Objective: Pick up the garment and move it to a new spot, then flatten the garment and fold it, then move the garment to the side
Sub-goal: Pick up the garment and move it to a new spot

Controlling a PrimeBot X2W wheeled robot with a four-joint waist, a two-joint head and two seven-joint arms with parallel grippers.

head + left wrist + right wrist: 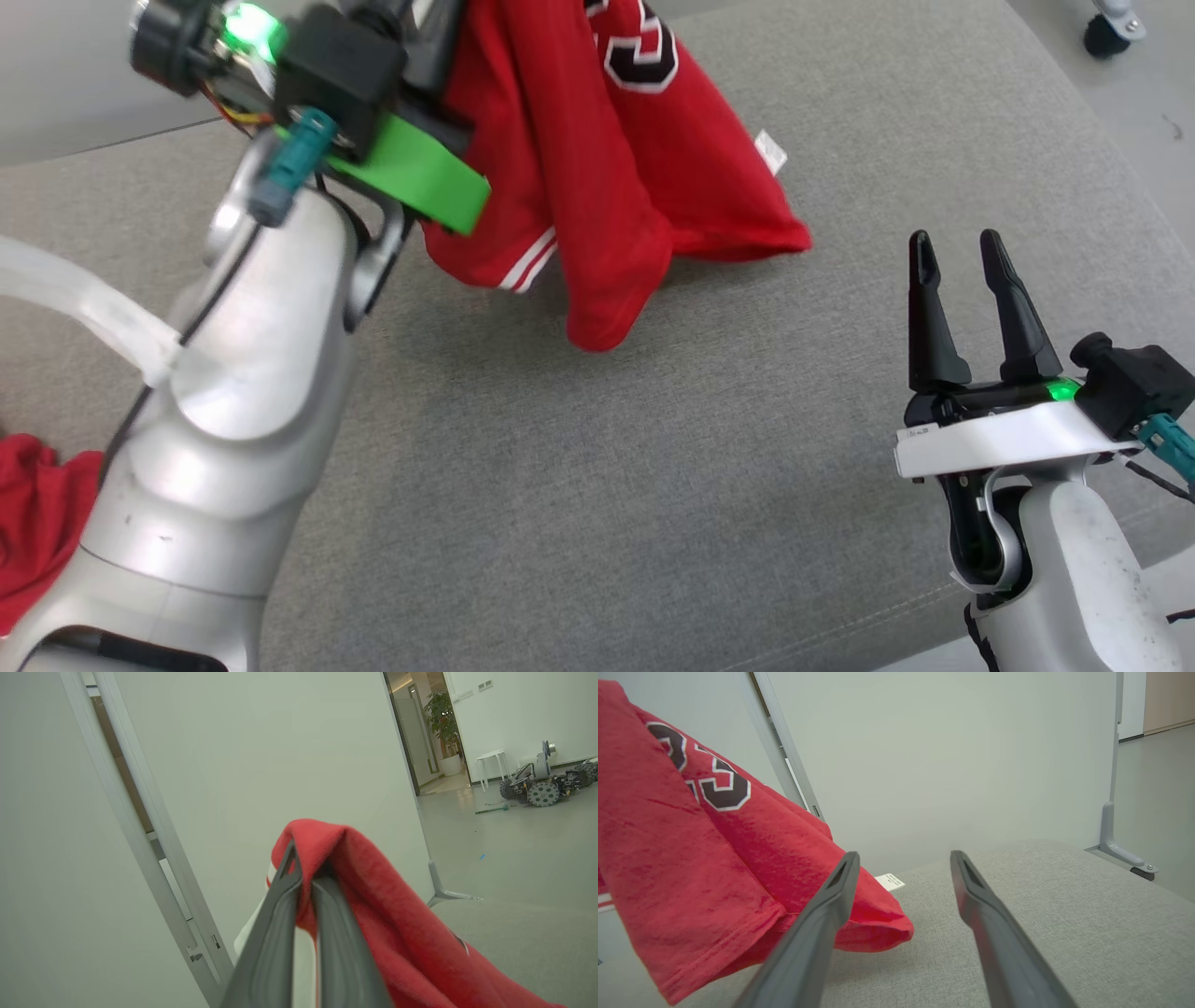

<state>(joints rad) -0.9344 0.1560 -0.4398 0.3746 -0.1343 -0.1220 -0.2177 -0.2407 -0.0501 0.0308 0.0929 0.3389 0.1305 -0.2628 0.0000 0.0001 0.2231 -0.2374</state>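
Head view: the left gripper [306, 870] is clenched on a fold of the red shirt [597, 177] and holds it up over the far middle part of the grey cushion [653, 485]. The shirt hangs in folds, with its lower hem and one corner touching the fabric and a white tag [771, 151] sticking out at its right edge. The right gripper [954, 243] hovers released, fingers spread and holding nothing, near the cushion's right side and well apart from the shirt. Bare cushion lies between the shirt's hem and the near edge, and between the shirt and the right gripper. Beyond the cushion's rounded far right corner are grey floor [1158, 75] and a black caster [1111, 33]. A second red cloth [37, 532] shows at the lower left, beside the left arm [233, 420]. Left wrist view: the two fingers pinch the shirt's bunched top, seen before a pale partition [280, 742] with a metal frame. To the partition's right the floor runs to a doorway, a white stool [490, 763], a potted plant [441, 714] and a small wheeled machine [537, 784]. Right wrist view: the partition stands just behind the cushion's far edge, its metal foot [1115, 851] on the floor at the right.
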